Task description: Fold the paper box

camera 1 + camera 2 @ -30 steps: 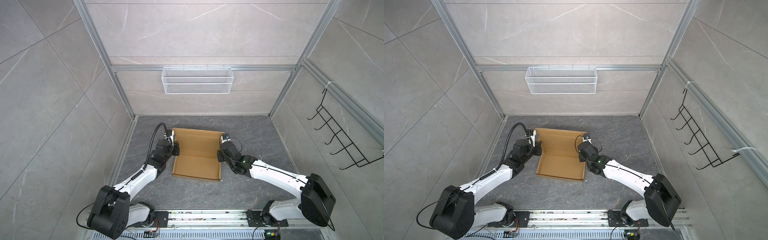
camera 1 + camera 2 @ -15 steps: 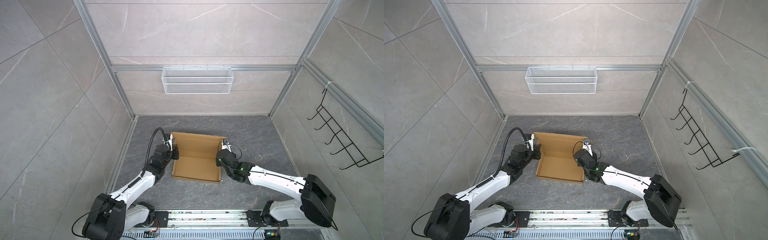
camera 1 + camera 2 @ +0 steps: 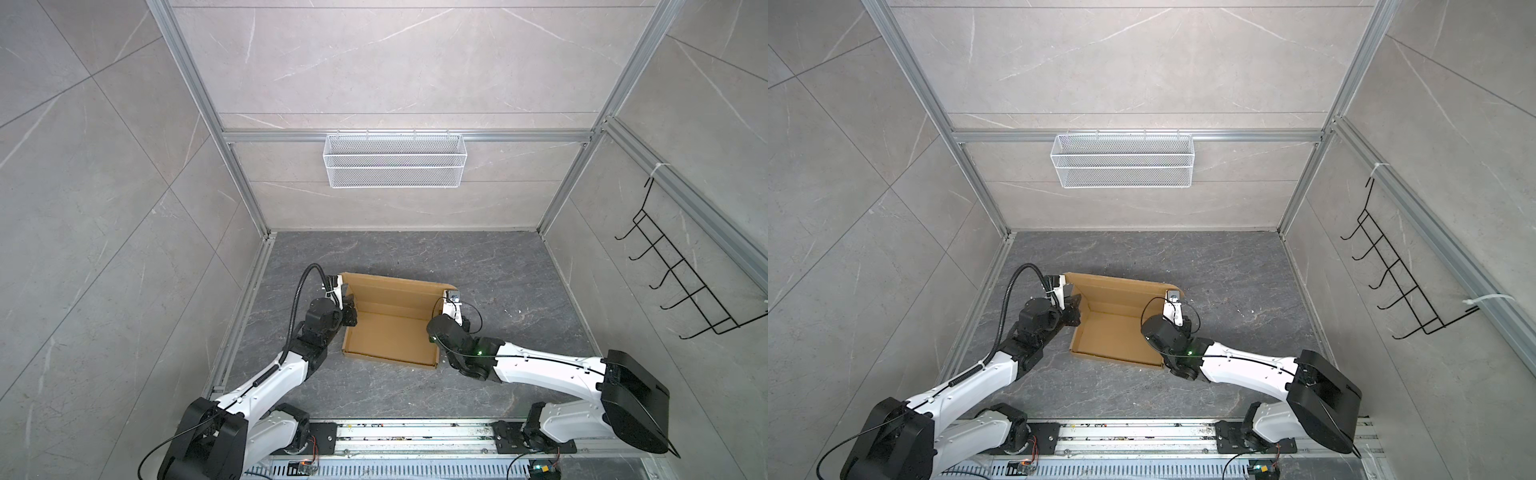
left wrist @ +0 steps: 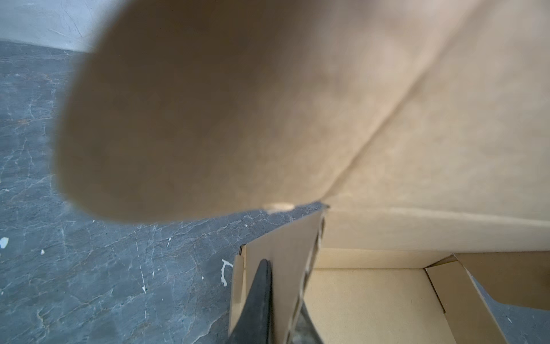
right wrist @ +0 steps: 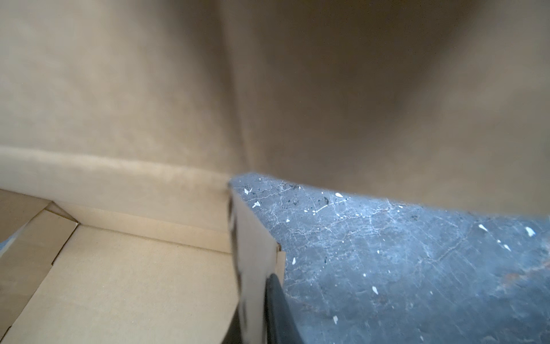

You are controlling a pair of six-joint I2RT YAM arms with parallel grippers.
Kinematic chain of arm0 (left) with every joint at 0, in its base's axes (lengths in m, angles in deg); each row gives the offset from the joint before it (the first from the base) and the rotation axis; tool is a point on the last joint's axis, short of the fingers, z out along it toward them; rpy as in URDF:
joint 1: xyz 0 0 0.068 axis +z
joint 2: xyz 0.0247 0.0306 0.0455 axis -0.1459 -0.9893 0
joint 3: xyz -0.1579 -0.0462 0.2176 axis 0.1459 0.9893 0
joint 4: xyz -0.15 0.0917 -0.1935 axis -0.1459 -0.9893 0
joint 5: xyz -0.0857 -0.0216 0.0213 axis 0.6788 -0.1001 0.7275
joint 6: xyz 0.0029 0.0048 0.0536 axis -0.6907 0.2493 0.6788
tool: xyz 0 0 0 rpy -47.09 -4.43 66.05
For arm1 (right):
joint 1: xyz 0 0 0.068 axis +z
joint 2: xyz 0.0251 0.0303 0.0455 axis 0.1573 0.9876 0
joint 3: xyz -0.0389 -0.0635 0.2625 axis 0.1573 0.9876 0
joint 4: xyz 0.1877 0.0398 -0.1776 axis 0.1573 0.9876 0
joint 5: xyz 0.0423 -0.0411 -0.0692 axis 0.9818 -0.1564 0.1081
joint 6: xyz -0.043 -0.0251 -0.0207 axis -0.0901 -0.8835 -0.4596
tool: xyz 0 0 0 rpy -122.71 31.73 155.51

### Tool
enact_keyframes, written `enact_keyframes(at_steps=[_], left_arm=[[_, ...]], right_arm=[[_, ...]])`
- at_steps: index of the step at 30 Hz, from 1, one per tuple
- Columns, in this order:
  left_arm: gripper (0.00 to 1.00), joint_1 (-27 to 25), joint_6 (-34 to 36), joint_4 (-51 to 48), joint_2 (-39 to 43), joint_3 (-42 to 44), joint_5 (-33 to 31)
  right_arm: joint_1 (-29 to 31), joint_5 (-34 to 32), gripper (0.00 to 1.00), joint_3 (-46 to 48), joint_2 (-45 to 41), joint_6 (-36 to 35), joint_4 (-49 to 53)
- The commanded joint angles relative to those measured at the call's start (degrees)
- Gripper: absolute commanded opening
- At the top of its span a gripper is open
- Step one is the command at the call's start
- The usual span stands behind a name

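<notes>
The paper box (image 3: 390,332) (image 3: 1113,332), plain brown cardboard, lies open on the dark floor in both top views. Its side walls are raised and its back lid flap (image 4: 297,104) (image 5: 327,89) stands up. My left gripper (image 3: 349,313) (image 4: 282,292) is shut on the box's left side wall, one black finger (image 4: 262,295) outside it and the other inside. My right gripper (image 3: 435,320) (image 5: 256,297) is shut on the right side wall. Its outer finger (image 5: 276,300) shows; the inner one is mostly hidden behind the cardboard.
A white wire mesh basket (image 3: 395,160) hangs on the back wall. A black hook rack (image 3: 681,286) is on the right wall. The arms' base rail (image 3: 415,432) runs along the front edge. Grey tiled walls enclose the floor on three sides.
Both arms have drawn back toward the front rail, bringing the box nearer and slightly left. The lid flap stands steeper. Both grips are unchanged.
</notes>
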Motion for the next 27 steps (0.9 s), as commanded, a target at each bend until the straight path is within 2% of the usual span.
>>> enact_keyframes(at_steps=[1, 11, 27], left_arm=[[0.08, -0.48, -3.3, -3.23, 0.82, 2.05, 1.15], [0.08, -0.93, -4.04, -3.99, 4.38, 5.32, 0.18], [0.08, -1.44, -5.23, -1.9, 6.18, 7.73, -0.92]], right_arm=[[1.53, -0.33, 0.1, 1.5, 1.18, 3.73, 0.91], [4.28, -2.15, 0.11, 2.95, 2.74, 6.45, 0.82], [5.73, -0.68, 0.13, 4.14, 0.98, 9.16, 2.96]])
